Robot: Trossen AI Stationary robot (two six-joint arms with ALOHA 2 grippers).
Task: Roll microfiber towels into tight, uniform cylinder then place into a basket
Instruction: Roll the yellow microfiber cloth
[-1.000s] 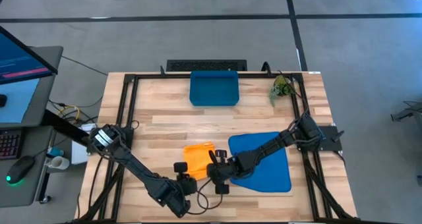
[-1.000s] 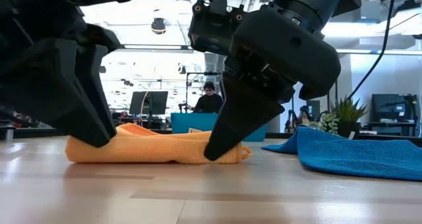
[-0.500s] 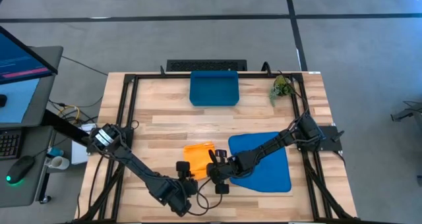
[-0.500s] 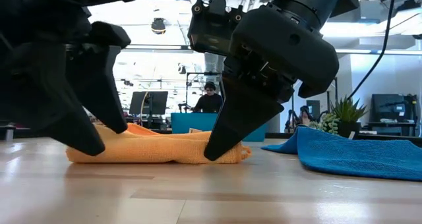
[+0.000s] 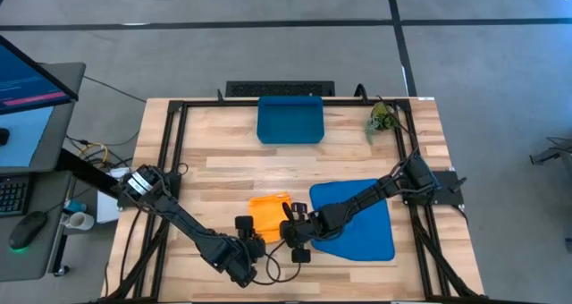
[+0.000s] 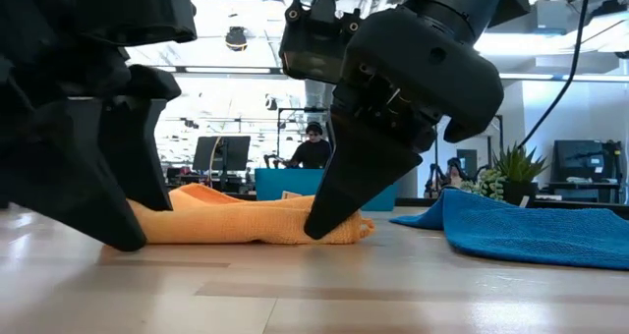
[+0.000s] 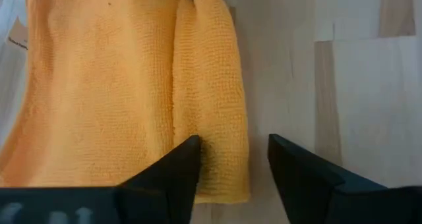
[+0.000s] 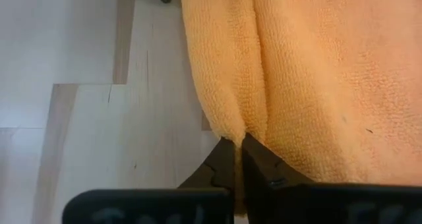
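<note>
1. The orange towel (image 5: 270,213) lies partly rolled near the tabletop's front edge.
2. The right gripper (image 8: 239,159) pinches its rolled fold.
3. The left gripper (image 7: 232,159), fingers apart, straddles the roll's other end.

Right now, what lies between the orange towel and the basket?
Bare wooden tabletop: the high view shows nothing lying between the orange towel and the basket.

the left claw (image 5: 244,230) has shifted along the orange towel's (image 5: 268,213) near edge, fingers apart.
</note>
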